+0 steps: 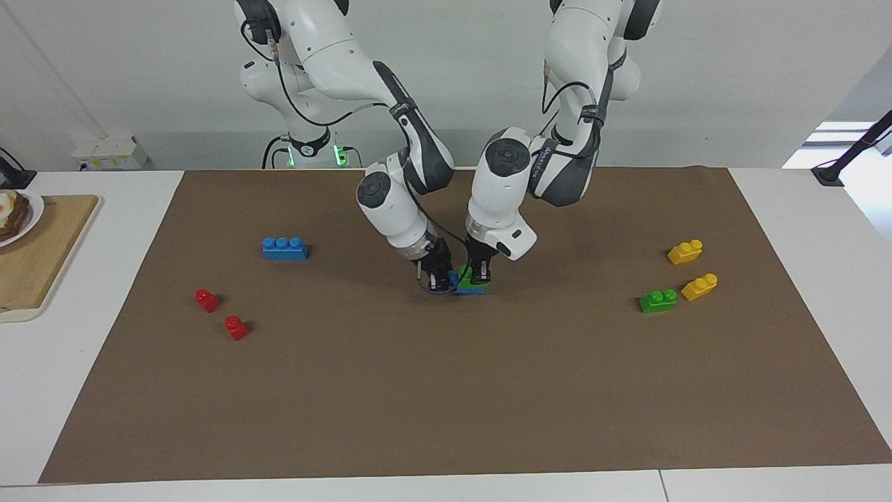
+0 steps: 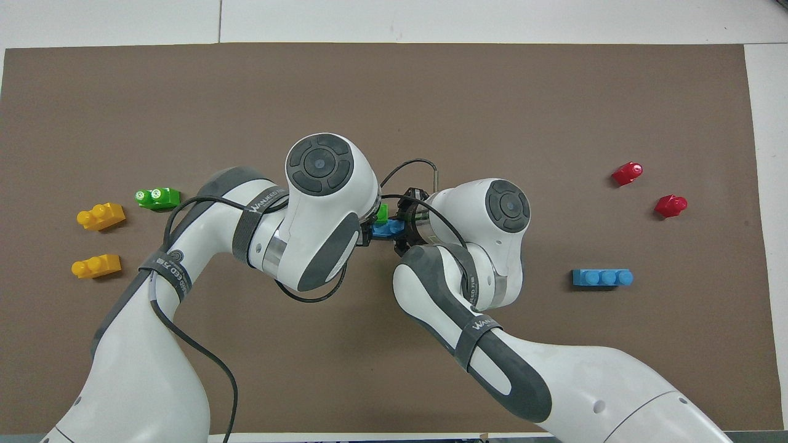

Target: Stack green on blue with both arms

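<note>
At the middle of the brown mat, a blue brick [image 1: 468,288] [image 2: 388,228] is held at one end by my right gripper [image 1: 437,280], which is shut on it. A green brick [image 1: 467,275] [image 2: 381,212] is just above that blue brick, not yet on it, and my left gripper [image 1: 479,278] is shut on the green brick from above. In the overhead view the left arm's wrist hides most of both bricks. A second blue brick [image 1: 284,248] lies toward the right arm's end of the mat. A second green brick [image 1: 658,300] lies toward the left arm's end.
Two yellow bricks [image 1: 685,252] [image 1: 700,286] lie beside the loose green brick. Two small red bricks [image 1: 207,300] [image 1: 236,327] lie farther from the robots than the loose blue brick. A wooden board [image 1: 38,258] with a plate sits off the mat at the right arm's end.
</note>
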